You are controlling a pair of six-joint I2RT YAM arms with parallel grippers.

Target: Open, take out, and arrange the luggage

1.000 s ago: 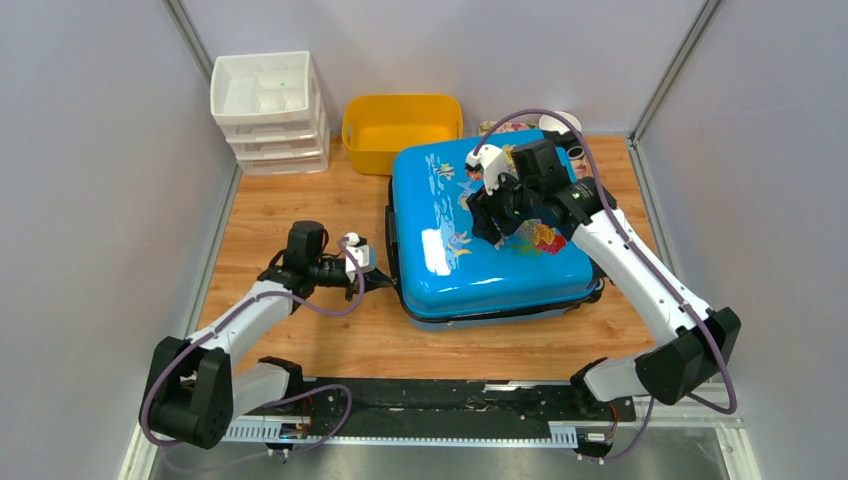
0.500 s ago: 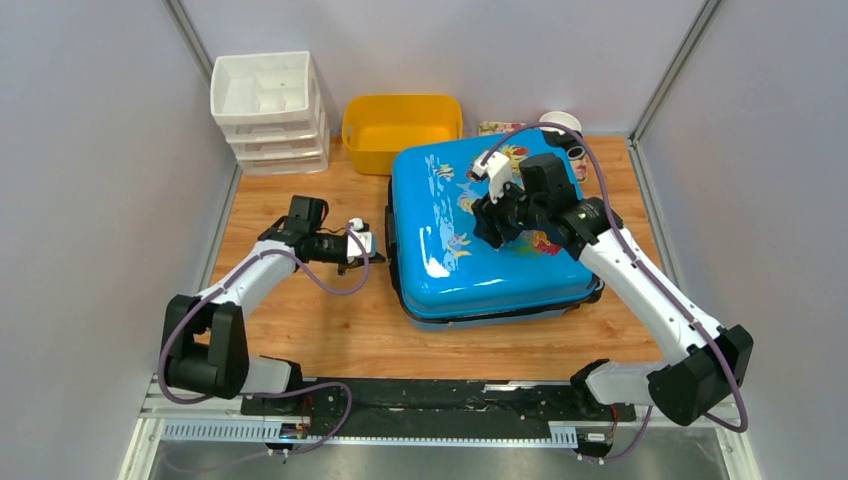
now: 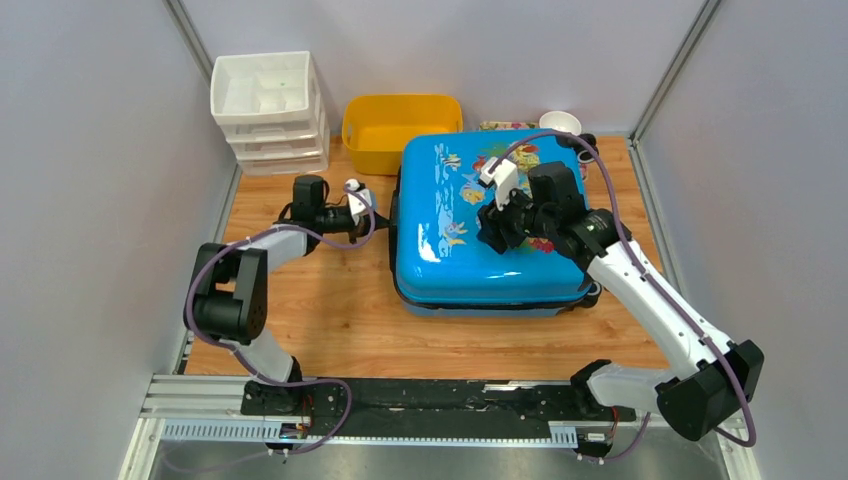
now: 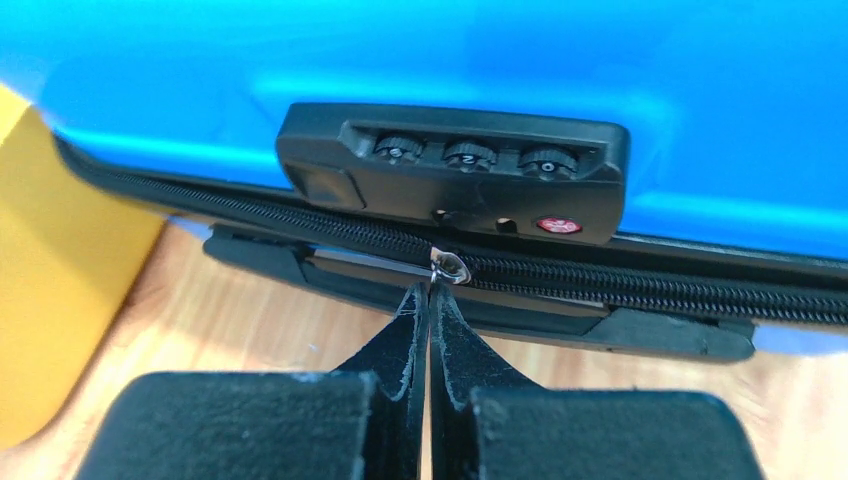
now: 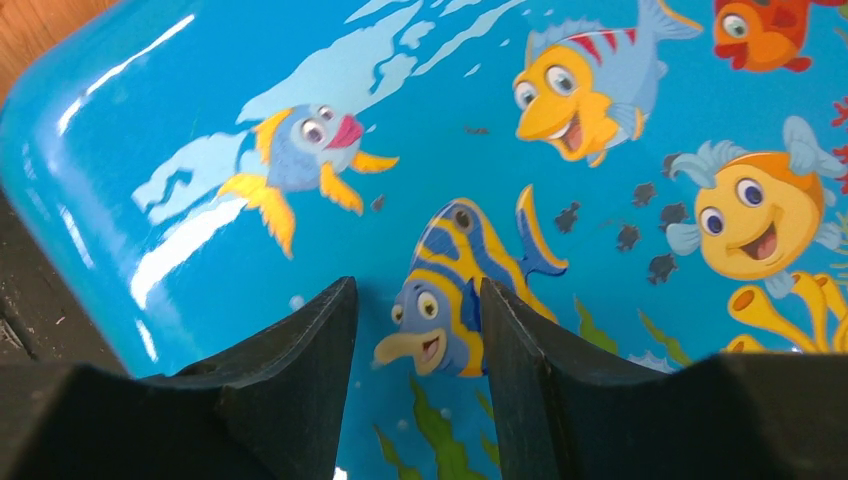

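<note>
suitcase (image 3: 450, 245) lies flat and shut but partly unzipped, mid table (image 3: 330, 330). left tool (image 4: 429, 300) fully closed, tips at the zip pull (image 4: 448, 266) under the lock (image 4: 452, 170); can't tell if pinched. right tool (image 5: 418, 290) half open over its top, holding nothing.

Wooden table (image 3: 320, 330) — luggage (image 3: 440, 270), yellow tub (image 3: 400, 150), white 3-drawer unit (image 3: 268, 120).

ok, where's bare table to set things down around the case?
Biggest bare wood: the near strip between the luggage and the base rail, widening left toward the left arm. Narrow strip right of the luggage. Back edge crowded: drawer unit, yellow tub, bowl.
</note>
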